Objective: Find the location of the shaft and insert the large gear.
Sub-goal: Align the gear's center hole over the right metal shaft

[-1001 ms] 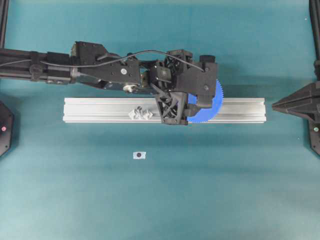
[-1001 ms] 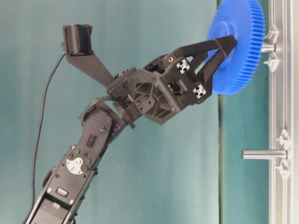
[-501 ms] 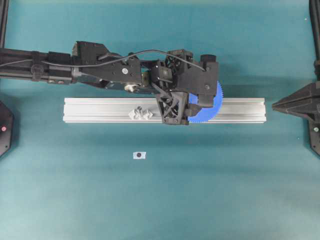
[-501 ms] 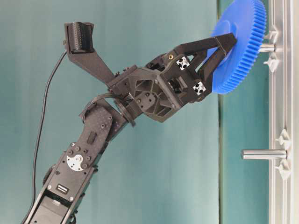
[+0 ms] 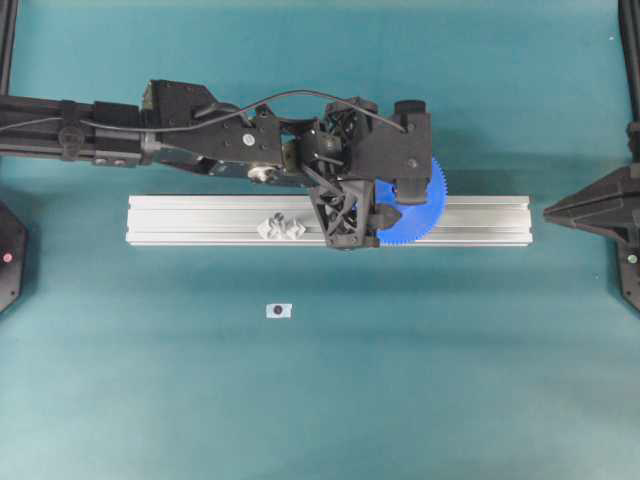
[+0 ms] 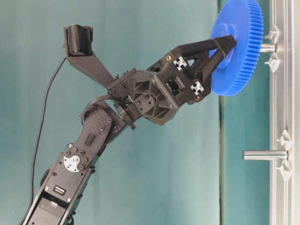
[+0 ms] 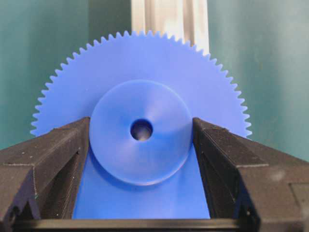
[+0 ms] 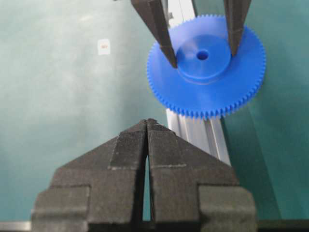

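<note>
Jaws of my left gripper [image 7: 141, 133] clamp the blue gear [image 7: 145, 96] by its hub, keeping the centre hole clear for the shaft [image 6: 268, 47], just at three o'clock on the rail [image 5: 200, 220]. My right gripper [image 8: 147, 126] sits closed, idle.

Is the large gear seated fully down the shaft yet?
No. The large gear, gripped by the left gripper, sits off the rail, bare shaft showing between.

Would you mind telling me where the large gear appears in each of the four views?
Overhead: large gear, right of centre, partly under the left gripper.
Table-level: top right.
Left wrist: fills the centre.
Right wrist: upper right.
Shared landmark: the aluminium rail behind it.
</note>
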Available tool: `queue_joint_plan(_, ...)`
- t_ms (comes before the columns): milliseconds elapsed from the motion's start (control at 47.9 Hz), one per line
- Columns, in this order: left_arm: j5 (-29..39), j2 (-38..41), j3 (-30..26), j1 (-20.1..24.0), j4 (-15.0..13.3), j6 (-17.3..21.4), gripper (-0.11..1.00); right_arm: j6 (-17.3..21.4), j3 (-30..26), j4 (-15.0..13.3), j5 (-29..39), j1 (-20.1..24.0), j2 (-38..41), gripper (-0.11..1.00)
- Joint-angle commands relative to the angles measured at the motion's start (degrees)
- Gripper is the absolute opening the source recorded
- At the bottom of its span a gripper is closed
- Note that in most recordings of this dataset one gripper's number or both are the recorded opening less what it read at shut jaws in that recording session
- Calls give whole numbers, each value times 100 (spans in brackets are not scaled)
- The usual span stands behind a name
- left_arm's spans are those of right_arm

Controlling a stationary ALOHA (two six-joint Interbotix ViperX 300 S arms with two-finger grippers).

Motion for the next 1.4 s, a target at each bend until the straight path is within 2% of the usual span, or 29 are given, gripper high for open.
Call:
queue_joint_plan(0, -26, -202, -62, -53, 9, -88, 73, 123, -35, 0, -44, -18, 35, 2)
queue_joint_plan(292, 18, -176, -62, -211, 9, -185, 73, 272, 0, -18, -62, -18, 35, 2)
queue_joint_plan(709, 18, -185, -53, -396, 18, -949, 74, 290, 0, -18, -70, -18, 35, 2)
queue_joint_plan(814, 9, -176, -44, -439, 9, -976, 81, 281, 0, -18, -70, -18, 35, 2)
queue_joint_plan(1252, 18, -202, -62, -554, 9, -1002, 79, 290, 0, -18, -70, -9, 35, 2)
queue_joint_plan(1377, 44, -220, 9, -431, 9, -984, 80, 290, 0, -18, -70, -9, 35, 2)
